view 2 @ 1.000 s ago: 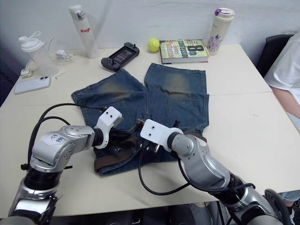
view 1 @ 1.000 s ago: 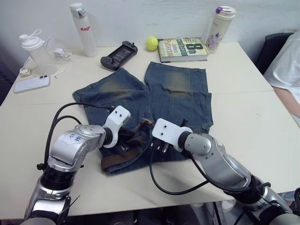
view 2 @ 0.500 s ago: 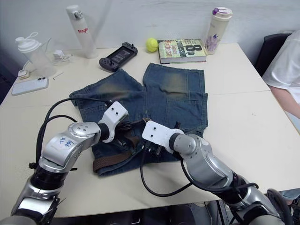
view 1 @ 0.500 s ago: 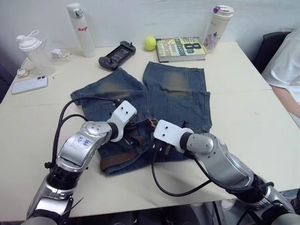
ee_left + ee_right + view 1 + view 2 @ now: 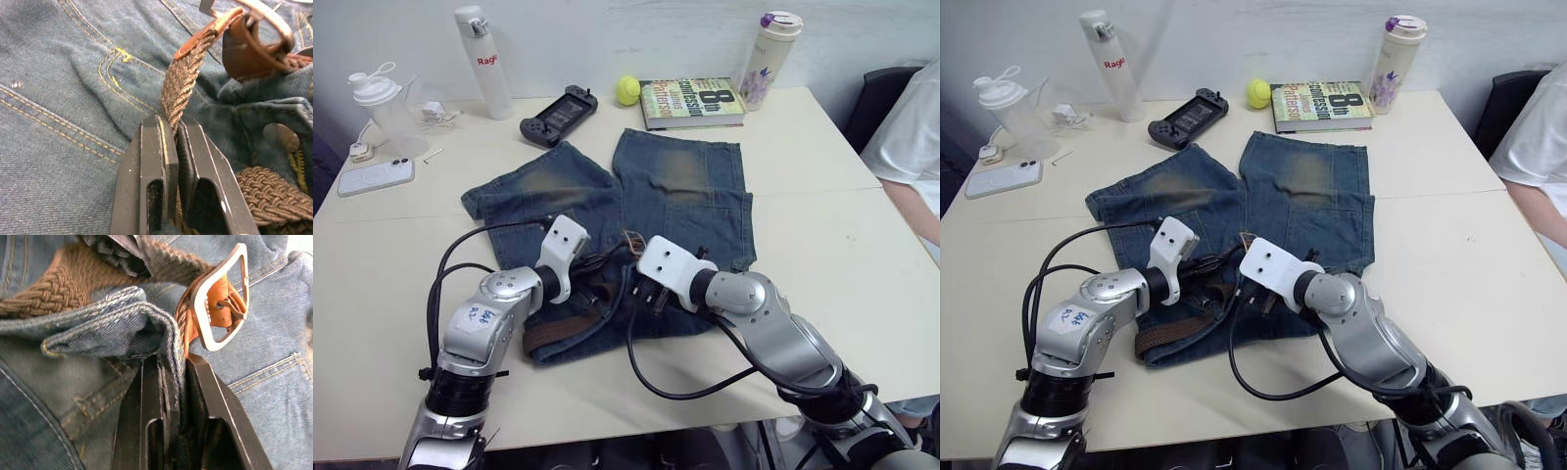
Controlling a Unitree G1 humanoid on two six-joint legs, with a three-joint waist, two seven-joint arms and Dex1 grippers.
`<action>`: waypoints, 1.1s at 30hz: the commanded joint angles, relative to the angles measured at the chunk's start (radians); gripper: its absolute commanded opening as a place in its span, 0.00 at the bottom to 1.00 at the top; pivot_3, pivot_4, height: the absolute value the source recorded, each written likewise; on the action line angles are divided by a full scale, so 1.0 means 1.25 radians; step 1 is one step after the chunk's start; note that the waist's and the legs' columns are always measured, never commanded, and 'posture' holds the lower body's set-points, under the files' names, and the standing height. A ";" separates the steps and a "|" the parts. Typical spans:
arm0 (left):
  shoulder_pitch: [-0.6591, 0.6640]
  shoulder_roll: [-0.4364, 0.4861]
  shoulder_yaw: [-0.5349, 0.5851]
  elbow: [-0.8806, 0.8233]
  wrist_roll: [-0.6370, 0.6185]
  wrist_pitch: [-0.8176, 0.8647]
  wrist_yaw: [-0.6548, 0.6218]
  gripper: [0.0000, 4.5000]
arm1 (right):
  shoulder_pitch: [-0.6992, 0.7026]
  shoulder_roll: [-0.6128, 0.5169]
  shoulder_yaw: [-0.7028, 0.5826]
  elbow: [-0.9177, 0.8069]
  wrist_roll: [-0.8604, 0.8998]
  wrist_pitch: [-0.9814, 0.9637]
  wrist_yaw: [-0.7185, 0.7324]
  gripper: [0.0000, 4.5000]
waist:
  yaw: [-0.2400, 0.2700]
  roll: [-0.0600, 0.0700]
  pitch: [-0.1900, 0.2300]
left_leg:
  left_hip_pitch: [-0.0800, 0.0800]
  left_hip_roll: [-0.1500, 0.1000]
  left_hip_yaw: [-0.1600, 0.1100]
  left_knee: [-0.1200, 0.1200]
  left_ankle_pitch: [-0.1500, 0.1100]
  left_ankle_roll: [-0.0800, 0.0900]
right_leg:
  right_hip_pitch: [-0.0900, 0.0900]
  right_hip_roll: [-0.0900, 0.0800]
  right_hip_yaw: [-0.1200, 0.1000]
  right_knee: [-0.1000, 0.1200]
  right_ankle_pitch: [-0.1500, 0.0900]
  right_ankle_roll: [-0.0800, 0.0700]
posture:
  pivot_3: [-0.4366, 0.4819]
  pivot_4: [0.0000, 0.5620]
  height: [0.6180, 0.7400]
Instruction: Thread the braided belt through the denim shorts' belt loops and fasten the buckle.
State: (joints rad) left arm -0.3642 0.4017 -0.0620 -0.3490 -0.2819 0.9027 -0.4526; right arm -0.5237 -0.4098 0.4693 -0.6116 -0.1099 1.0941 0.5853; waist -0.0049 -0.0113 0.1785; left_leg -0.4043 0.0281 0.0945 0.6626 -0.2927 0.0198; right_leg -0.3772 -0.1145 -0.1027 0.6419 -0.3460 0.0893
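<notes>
Left wrist view gives us the clearest look at the left claw (image 5: 171, 142): its two black fingers are clenched on the braided belt (image 5: 183, 83), which rises from between them and arches toward the buckle (image 5: 266, 22) and its tan leather end. From the head views we see the denim shorts (image 5: 675, 186) spread flat on the table (image 5: 822, 235), legs pointing away from the robot and the waistband nearest it, with faded tan patches on both legs. A stretch of the brown belt lies along the waistband at the robot's left, near the edge of the cloth.

The right claw (image 5: 171, 377) is pinched on a bunched fold of the shorts' waistband — the denim is gathered between its fingers, and the silvery buckle stands just beside them, tilted, with the woven strap running behind the fold. Both claws sit close together over the middle of the waistband, left one just beside the right. We cannot tell which belt loops the strap passes through.

Along the far edge of the table we see a white bottle (image 5: 481, 59), a black game controller (image 5: 558, 110), a yellow tennis ball (image 5: 627, 90), a book (image 5: 693, 101) and a flowered tumbler (image 5: 771, 54); a phone (image 5: 377, 176) and a clear shaker bottle (image 5: 380, 108) lie at the far left. A person's white sleeve (image 5: 911, 127) shows at the right — well apart from the shorts.
</notes>
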 commanded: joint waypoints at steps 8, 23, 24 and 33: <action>-0.002 0.000 -0.008 -0.037 -0.014 -0.069 -0.028 0.00 | 0.030 0.040 -0.063 -0.018 0.114 0.014 0.020 0.00 | 0.001 0.000 0.000 | 0.000 0.000 0.000 0.000 0.000 0.000 | 0.000 0.000 0.000 0.000 0.000 0.000 | 0.48 0.27 1.00; 0.034 0.021 0.018 -0.048 -0.022 -0.077 -0.045 0.00 | 0.063 0.036 -0.173 -0.003 0.246 0.009 0.026 0.00 | 0.001 0.000 0.000 | 0.000 0.000 0.000 0.000 0.000 0.000 | 0.000 0.000 0.000 0.000 0.000 0.000 | 0.48 0.27 1.00; 0.031 0.020 0.016 -0.052 -0.023 -0.078 -0.045 0.00 | 0.065 0.047 -0.178 0.000 0.253 0.016 0.018 0.00 | 0.001 0.000 0.000 | 0.000 0.000 0.000 0.000 0.000 0.000 | 0.000 0.000 0.000 0.000 0.000 0.000 | 0.48 0.27 1.00; 0.010 0.008 -0.015 -0.043 -0.016 -0.121 -0.056 0.00 | 0.067 0.065 -0.188 -0.015 0.332 0.035 0.031 0.00 | 0.001 0.000 0.000 | 0.000 0.000 0.000 0.000 0.000 0.000 | 0.000 0.000 0.000 0.000 0.000 0.000 | 0.48 0.27 1.00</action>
State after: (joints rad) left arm -0.3171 0.4310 -0.0613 -0.3498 -0.2832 0.8112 -0.5027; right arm -0.4457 -0.3521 0.2163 -0.5851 0.2349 1.1272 0.5859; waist -0.0038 -0.0113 0.1786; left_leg -0.4042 0.0281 0.0943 0.6621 -0.2928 0.0200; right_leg -0.3772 -0.1151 -0.1027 0.6419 -0.3460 0.0893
